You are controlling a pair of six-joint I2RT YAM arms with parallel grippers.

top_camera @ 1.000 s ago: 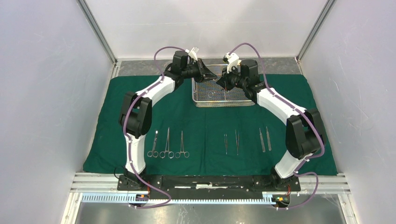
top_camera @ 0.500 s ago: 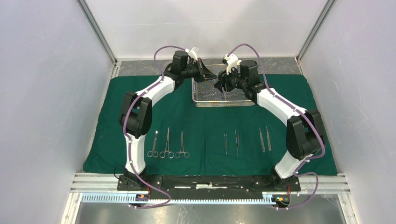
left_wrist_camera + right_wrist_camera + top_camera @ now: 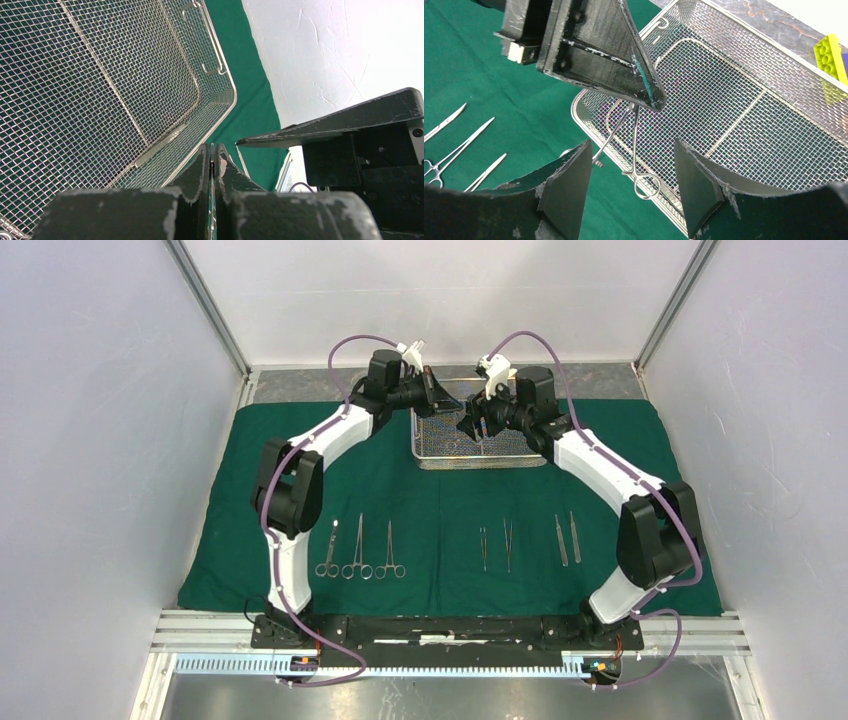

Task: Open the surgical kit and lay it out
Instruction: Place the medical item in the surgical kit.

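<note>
Top external view: the dark green cloth [image 3: 440,505] lay spread flat, and the wire-mesh tray [image 3: 470,462] sat at its far middle. Both arms were reaching in over that tray, nose to nose! The left gripper [image 3: 212,157] was pinched tight, its pads pressed on the tip of a ring-handled clamp [image 3: 636,125]. From the right wrist view that clamp hung straight down from the pinch, rings lowest, right over the tray's rim near a corner. And the right gripper [image 3: 631,147]? Jaws spread wide, one finger on each side of the dangling clamp, touching nothing at all. The tray itself looked bare, with only mesh and its fold-down handles showing.

Down at the near side of the cloth the layout was tidy. A row of three clamps [image 3: 357,552] lay side by side beside the left arm, rings toward the bases. Two tweezers [image 3: 508,545] and two scalpel handles lay in two pairs toward the right arm. A yellow-green block [image 3: 830,50] lay just beyond the tray's far wall.
</note>
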